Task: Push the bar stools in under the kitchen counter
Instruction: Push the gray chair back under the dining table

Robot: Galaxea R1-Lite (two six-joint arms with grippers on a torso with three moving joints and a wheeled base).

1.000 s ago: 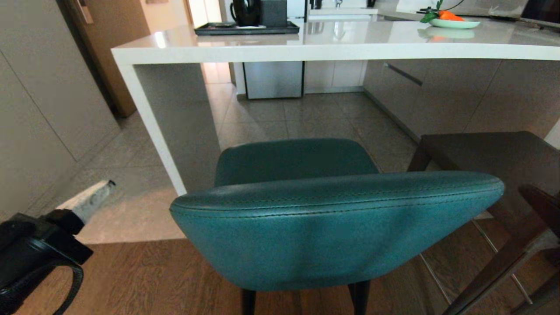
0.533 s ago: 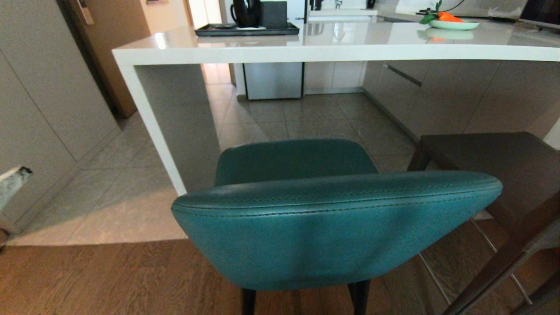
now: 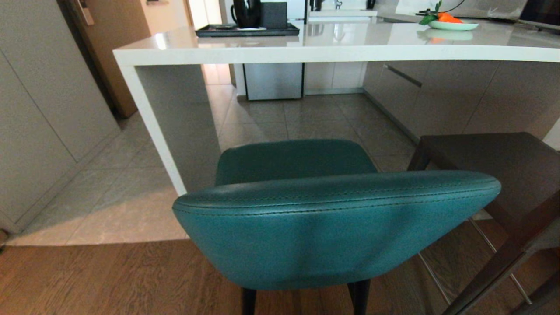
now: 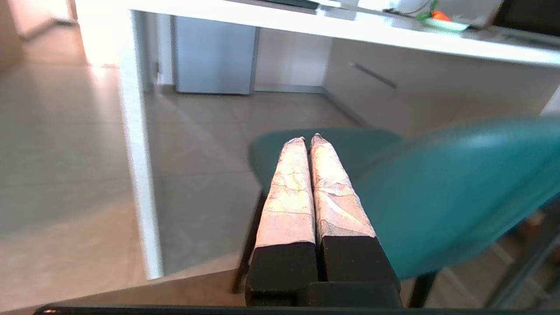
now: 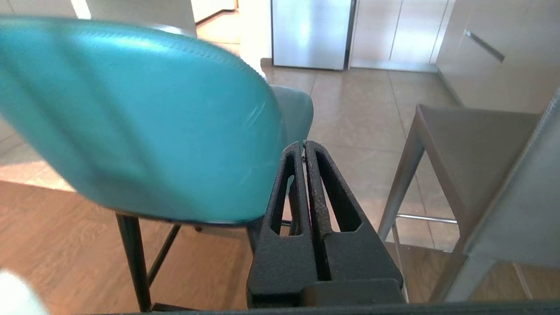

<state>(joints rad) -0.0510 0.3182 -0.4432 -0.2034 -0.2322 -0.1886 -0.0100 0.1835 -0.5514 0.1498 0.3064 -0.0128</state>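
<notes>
A: What changed?

B: The left gripper (image 4: 306, 139) has left the head view; a second ago it showed at the lower left. Both it and the right gripper (image 5: 303, 144) are closed and empty, hanging behind the teal stool (image 3: 332, 223).

A: And the stools?

B: The teal stool and the dark stool (image 3: 485, 166) both stand short of the kitchen counter (image 3: 332, 50)'s front edge. My guess: neither is pushed in yet.

Teal stool (image 3: 332, 227) stood short of the kitchen counter (image 3: 332, 48), its padded back blocking the middle approach; open tiled floor lay beyond its seat, under the counter slab. Left of the teal stool the counter's side panel (image 3: 175, 127) closed off that side. Just right of the teal stool the dark grey stool (image 3: 490, 166) left only a narrow gap.
</notes>
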